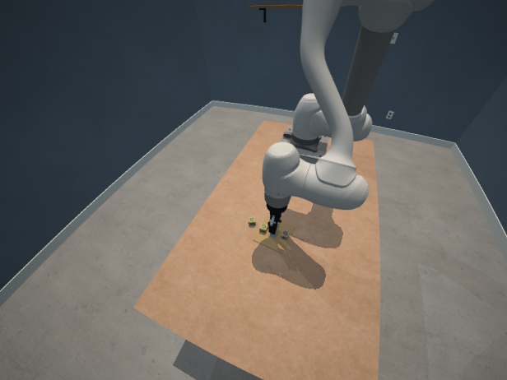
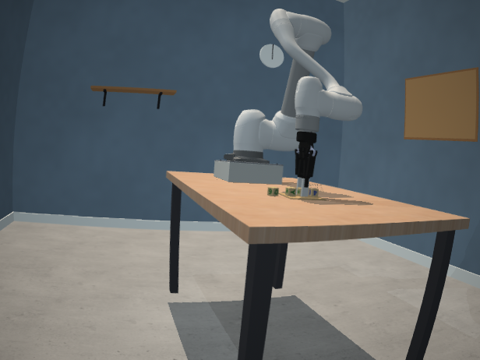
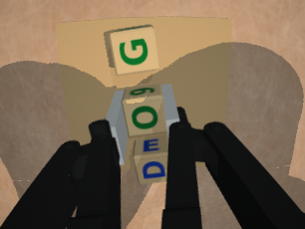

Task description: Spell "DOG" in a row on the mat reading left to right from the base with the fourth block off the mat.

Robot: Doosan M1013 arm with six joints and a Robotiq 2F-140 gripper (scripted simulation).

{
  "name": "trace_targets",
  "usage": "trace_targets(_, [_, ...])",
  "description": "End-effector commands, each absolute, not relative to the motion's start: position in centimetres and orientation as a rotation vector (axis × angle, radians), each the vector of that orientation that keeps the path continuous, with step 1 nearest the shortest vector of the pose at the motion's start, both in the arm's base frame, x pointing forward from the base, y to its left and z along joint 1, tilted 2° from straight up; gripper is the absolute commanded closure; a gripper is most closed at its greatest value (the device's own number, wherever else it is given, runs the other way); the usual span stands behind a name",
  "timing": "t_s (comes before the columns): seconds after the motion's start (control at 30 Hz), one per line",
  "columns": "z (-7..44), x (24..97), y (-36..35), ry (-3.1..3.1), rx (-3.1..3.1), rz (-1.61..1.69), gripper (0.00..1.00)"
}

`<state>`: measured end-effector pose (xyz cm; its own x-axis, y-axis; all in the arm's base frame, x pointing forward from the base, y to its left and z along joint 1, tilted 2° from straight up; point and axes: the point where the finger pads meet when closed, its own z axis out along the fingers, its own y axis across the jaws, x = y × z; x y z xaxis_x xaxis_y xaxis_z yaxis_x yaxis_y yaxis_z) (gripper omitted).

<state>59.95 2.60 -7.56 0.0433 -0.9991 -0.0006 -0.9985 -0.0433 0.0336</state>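
My gripper (image 3: 145, 103) is shut on the O block (image 3: 147, 115), its two grey pads on the block's left and right sides. It holds the block low over the tan mat (image 3: 143, 62); I cannot tell whether the block touches the mat. The G block (image 3: 133, 50) lies flat on the mat just beyond the O block. The D block (image 3: 152, 165), with blue letters, lies on the near side, partly hidden by the fingers. All three stand in one line. In the top view the gripper (image 1: 273, 230) is between the G block (image 1: 263, 226) and the D block (image 1: 285, 234).
The robot's base (image 2: 248, 170) stands at the table's far end. The arm's shadows fall across the mat.
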Motion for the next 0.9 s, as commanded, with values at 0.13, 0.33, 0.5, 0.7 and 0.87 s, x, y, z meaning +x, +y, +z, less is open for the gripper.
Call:
trace_targets(0.13, [-7.55, 59.95, 2.6, -2.156, 2.252, -0.037, 0.84])
trace_targets(0.33, [-7.55, 59.95, 2.6, -2.156, 2.252, -0.037, 0.79])
trace_targets(0.5, [-7.55, 59.95, 2.6, -2.156, 2.252, -0.037, 0.77])
trace_targets(0.7, [-7.55, 59.95, 2.6, -2.156, 2.252, -0.037, 0.72])
trace_targets(0.87, [-7.55, 59.95, 2.6, -2.156, 2.252, -0.037, 0.72])
